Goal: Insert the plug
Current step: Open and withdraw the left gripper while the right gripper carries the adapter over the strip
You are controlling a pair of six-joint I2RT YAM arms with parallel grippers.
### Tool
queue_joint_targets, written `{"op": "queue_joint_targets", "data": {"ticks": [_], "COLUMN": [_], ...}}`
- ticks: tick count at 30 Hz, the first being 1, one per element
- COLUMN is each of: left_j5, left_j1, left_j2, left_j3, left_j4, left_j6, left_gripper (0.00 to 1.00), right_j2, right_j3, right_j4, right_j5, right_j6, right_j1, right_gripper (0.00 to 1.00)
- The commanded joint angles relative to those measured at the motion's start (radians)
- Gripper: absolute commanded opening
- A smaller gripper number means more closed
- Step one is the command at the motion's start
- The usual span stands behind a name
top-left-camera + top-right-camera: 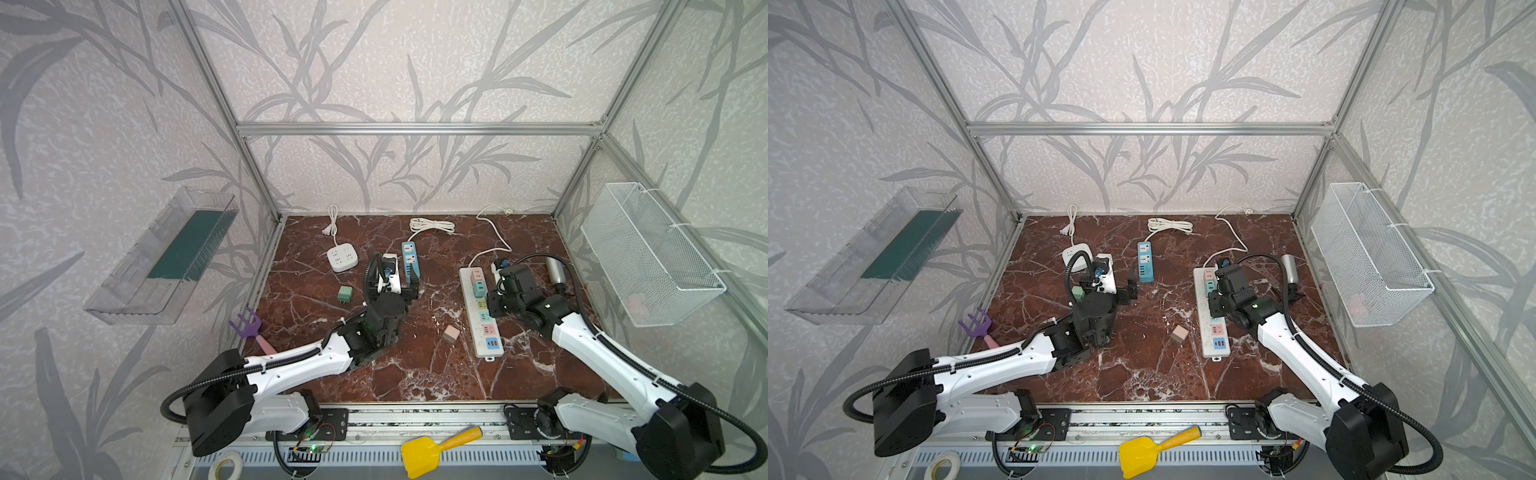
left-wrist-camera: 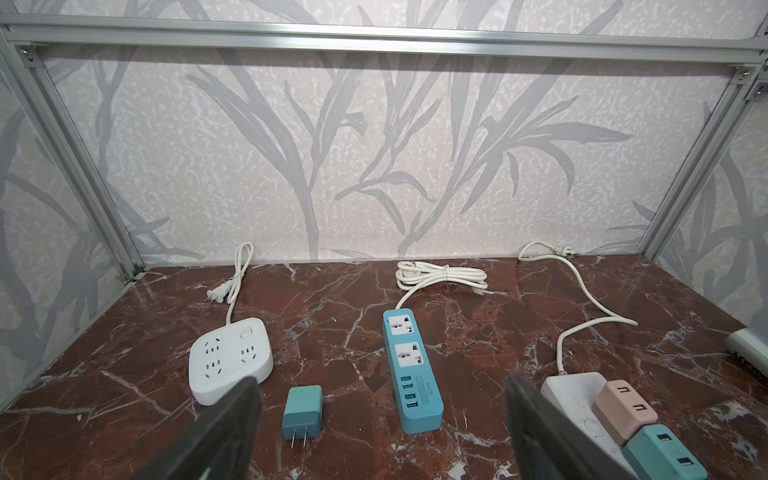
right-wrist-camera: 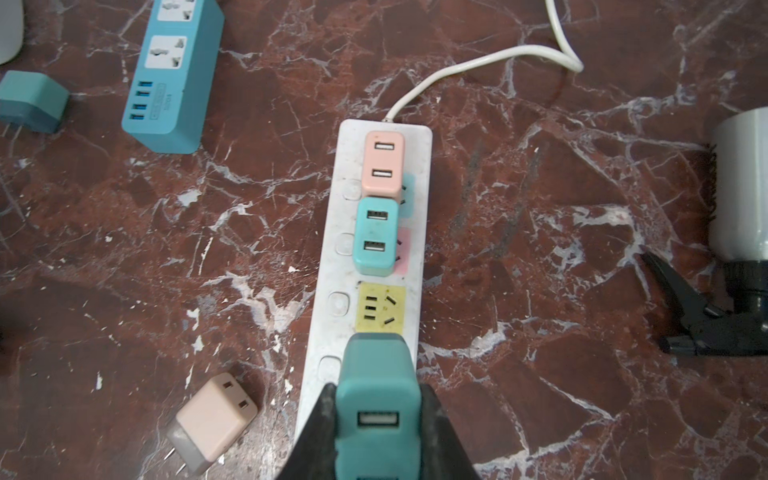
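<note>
Right pincer [image 3: 378, 397] clamps teal plug [image 3: 376, 374] over strip [image 3: 324, 332]; left pincer [image 2: 380, 386] agape, empty; red marble tabletop [image 3: 540, 208], leaf wallpaper [image 2: 249, 166].

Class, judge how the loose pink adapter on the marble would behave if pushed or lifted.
The loose pink adapter looks boxy and hard: probably rigid, unlikely to roll. Lying flat on the glossy marble table, it would likely slide rather than tip.

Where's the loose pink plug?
In a top view the small pink plastic plug lies loose on the marble tabletop, just left of the long white power strip.
</note>
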Motion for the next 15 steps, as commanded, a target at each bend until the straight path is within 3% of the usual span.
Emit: {"op": "queue_joint_targets", "data": {"ticks": [1,15], "left_j5": [-0.004,0.011], "left_j1": [0.003,0.007], "left_j2": [-0.019,-0.014], "left_j3": [0.026,0.033], "left_j4": [-0.048,-0.06], "left_j6": [-0.064,-0.056], "left_gripper": [0.91,0.9], "right_j2": [0.042,0.174], "right_j3": [0.015,0.047], "right_j4": [0.039,0.087], "right_j5": [-0.06,-0.096], "right_j6": [0.018,0.016], "right_j1": [-0.036,-0.044], "right_gripper": [0.0,0.0]}}
